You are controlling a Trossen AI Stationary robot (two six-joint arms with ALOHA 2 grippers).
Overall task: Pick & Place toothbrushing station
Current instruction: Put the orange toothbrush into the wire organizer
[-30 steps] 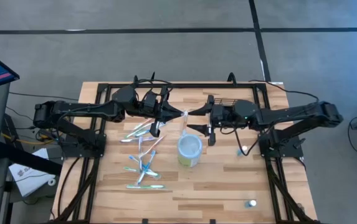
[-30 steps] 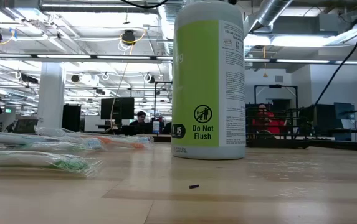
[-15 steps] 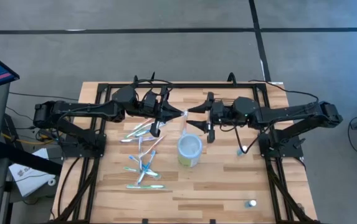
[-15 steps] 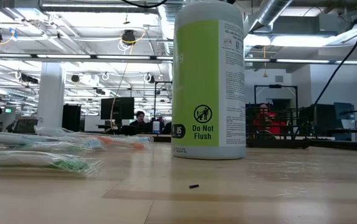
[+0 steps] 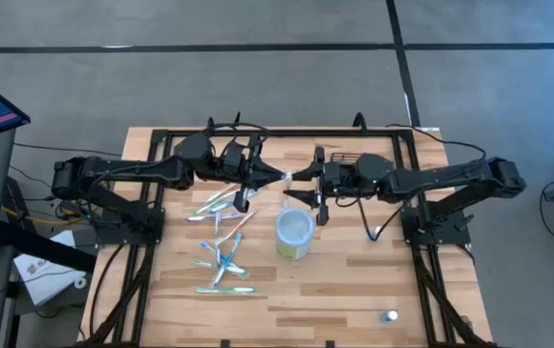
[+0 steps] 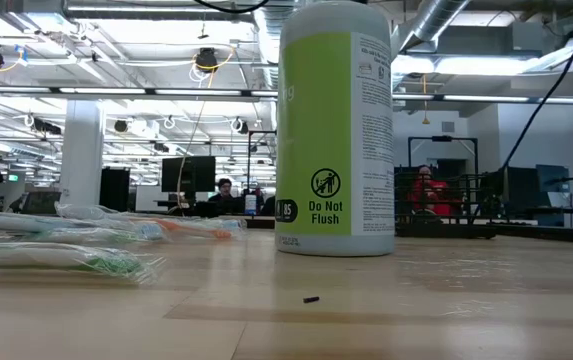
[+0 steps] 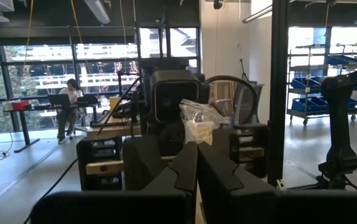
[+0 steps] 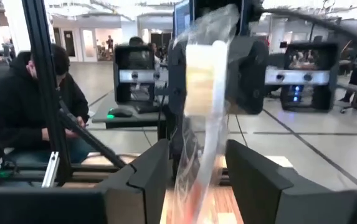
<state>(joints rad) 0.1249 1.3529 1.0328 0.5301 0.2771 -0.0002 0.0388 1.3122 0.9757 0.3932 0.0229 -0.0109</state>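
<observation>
Crinkled clear wrapped toothbrush [image 8: 200,106] pinched by left gripper [image 5: 278,177]; right gripper [image 5: 301,186] straddling it

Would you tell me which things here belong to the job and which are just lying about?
Job: wire-mesh basket; wrapped toothbrush in shut left gripper; open right gripper around it.
Lying about: wipes canister; loose toothbrushes; small bottle.
</observation>
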